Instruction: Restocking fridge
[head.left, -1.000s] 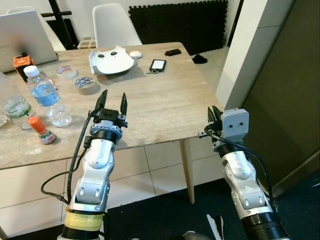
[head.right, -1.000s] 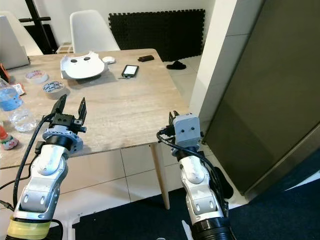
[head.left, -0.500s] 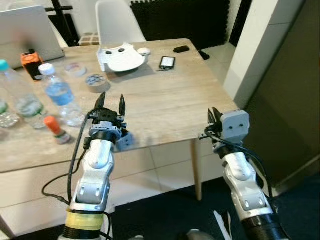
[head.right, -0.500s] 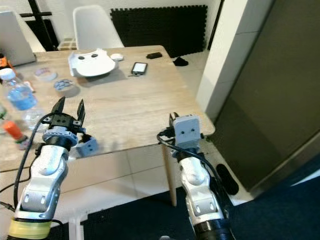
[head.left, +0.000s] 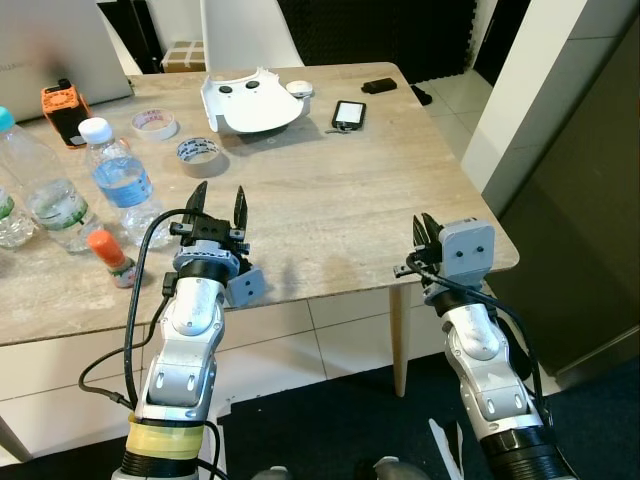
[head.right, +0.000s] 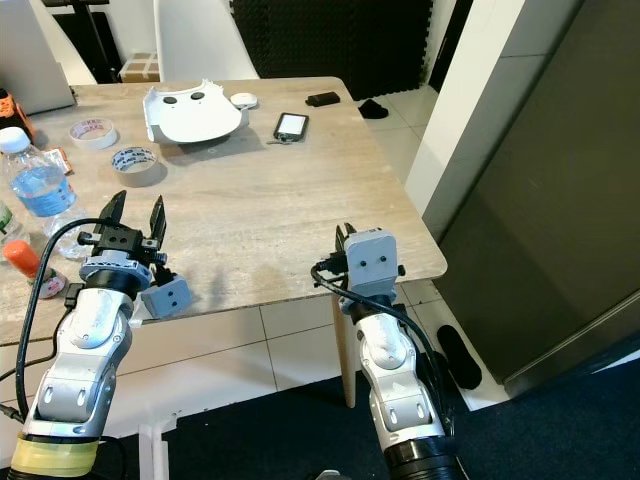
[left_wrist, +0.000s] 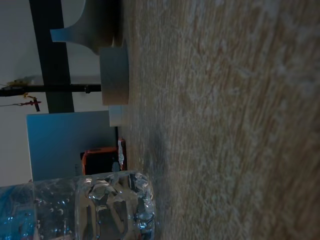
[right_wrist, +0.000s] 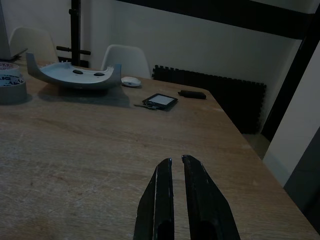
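Four drinks stand at the left of the wooden table (head.left: 350, 200): a water bottle with a blue label (head.left: 118, 188), a clear bottle with a teal cap (head.left: 42, 190), another clear bottle at the far left and a small orange-capped bottle (head.left: 110, 257). My left gripper (head.left: 216, 198) hovers open over the table's front edge, just right of the blue-label bottle, whose ribbed base (left_wrist: 90, 205) fills a corner of the left wrist view. My right gripper (head.left: 424, 232) is shut and empty at the table's front right corner, pointing across the tabletop (right_wrist: 176, 160). A tall dark fridge face (head.left: 590, 200) rises on the right.
On the table lie two tape rolls (head.left: 201, 155), a white plastic shell (head.left: 250, 100), a phone (head.left: 348, 114), a small black object (head.left: 379, 86), an orange device (head.left: 60, 105) and a laptop (head.left: 50, 45). A white chair (head.left: 245, 30) stands behind. Tiled floor lies below.
The whole picture has shifted, so the camera has moved: the table now sits closer and more bottles show at the left. The left wrist has turned; the right arm holds nearly the same pose.
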